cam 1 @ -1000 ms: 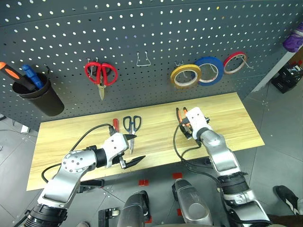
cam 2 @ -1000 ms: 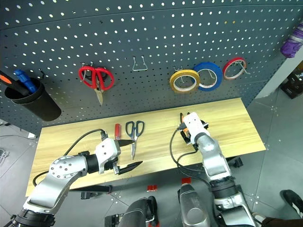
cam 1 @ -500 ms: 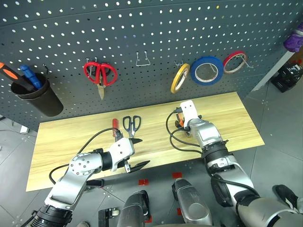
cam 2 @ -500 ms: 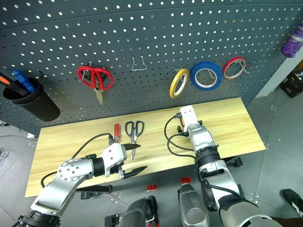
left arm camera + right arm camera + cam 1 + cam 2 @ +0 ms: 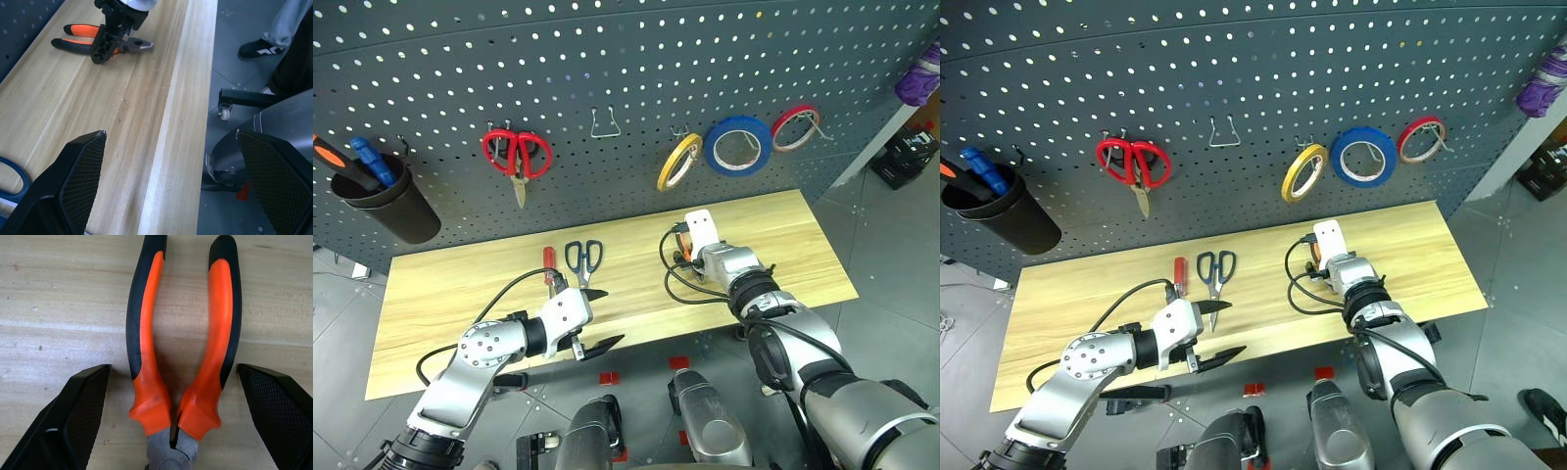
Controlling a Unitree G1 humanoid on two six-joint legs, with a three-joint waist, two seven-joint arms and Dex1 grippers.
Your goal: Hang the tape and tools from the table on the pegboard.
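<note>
Over pliers (image 5: 183,347) on table (image 5: 803,245): R hand (image 5: 173,396) spread, angled down; L hand (image 5: 592,318) spread, hovering.

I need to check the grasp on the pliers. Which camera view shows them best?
The right wrist view: the pliers lie close up between the open right gripper fingers. The left wrist view shows them small and partly covered; in the head views the gripper hides most of them.

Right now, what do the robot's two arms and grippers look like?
Both arms are silver-grey metal segments with black joints and a loose black cable looped alongside each forearm. The left gripper has two black wedge-shaped fingers with a fine mesh texture on a white wrist block. The right gripper has the same black textured fingers, below a white housing.
</note>
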